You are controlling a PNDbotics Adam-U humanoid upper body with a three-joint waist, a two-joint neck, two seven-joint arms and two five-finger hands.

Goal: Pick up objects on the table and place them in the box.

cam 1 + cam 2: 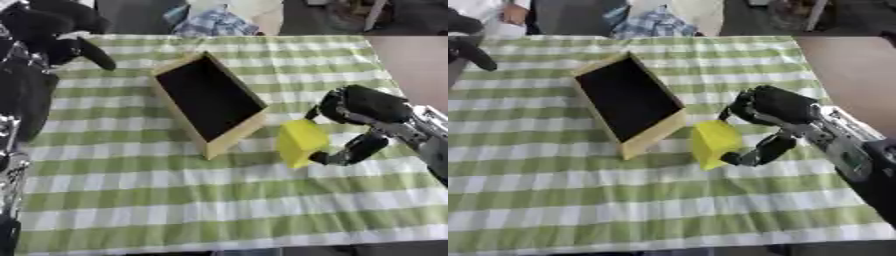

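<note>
Over at the far left, the left hand (66, 47) is seen raised above the table's upper left corner, its dark fingers curled and nothing held in them. Below it the black arm is draped down the left edge of the left eye view. The table is covered by a green-and-white checked cloth (175, 200), and beyond its far edge a bundle of blue plaid fabric (654, 24) is glimpsed.

Moving toward the middle, a wooden box (208, 102) with a dark inside is laid askew on the cloth, its long side running from upper left to lower right. Its near right corner is set just beside the yellow block (715, 142), and whether the two touch cannot be told.

Now the right side: the block is gripped by the right hand (773, 112), with an upper fingertip on its top edge and a lower finger (759, 152) pressed against its near right side. The block is tilted, and its lower corner is lifted off the cloth. The silver-and-black forearm is extended off toward the lower right corner.
</note>
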